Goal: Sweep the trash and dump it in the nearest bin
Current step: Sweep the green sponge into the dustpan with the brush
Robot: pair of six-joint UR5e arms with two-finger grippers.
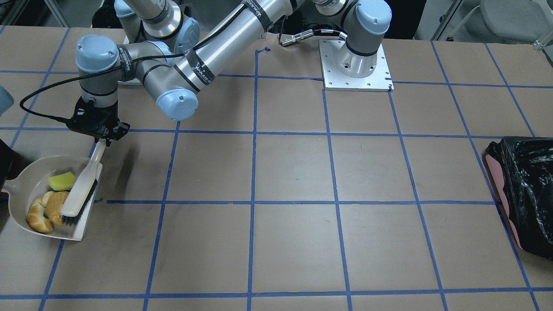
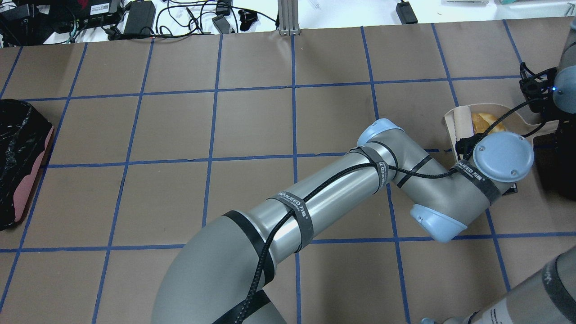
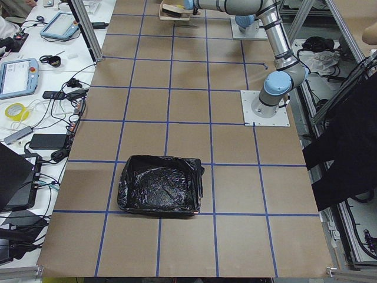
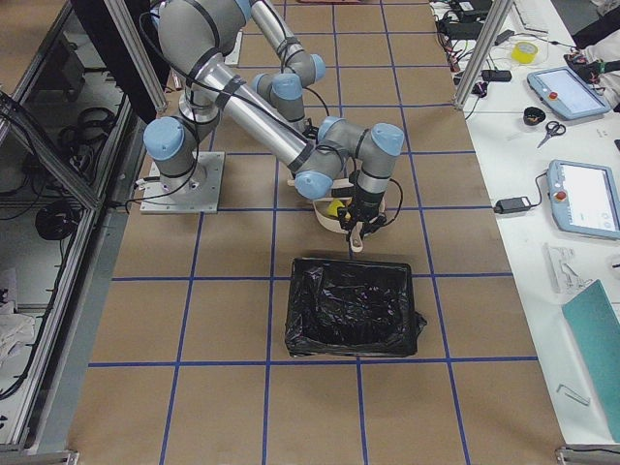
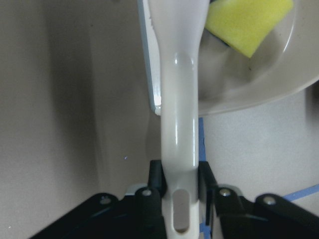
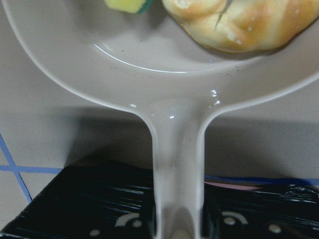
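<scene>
A cream dustpan (image 1: pixel 26 169) lies at the table's end. It holds a yellow-green sponge (image 1: pixel 61 181), a golden-brown roll (image 1: pixel 57 207) and a tan croissant (image 1: pixel 38 219). My left gripper (image 1: pixel 106 139) is shut on the handle of a cream brush (image 1: pixel 82 190), and its bristles rest in the pan against the roll. The left wrist view shows this grip (image 5: pixel 179 186). My right gripper (image 6: pixel 177 221) is shut on the dustpan's handle. The dark bin (image 4: pixel 354 305) stands just beyond that handle. Only a sliver of this bin (image 1: pixel 3 157) shows in the front view.
A second bin (image 1: pixel 529 190), pink with a black bag, stands at the table's other end. My left arm (image 2: pixel 315 202) reaches across the table to the pan. Brown paper with blue tape lines covers the table.
</scene>
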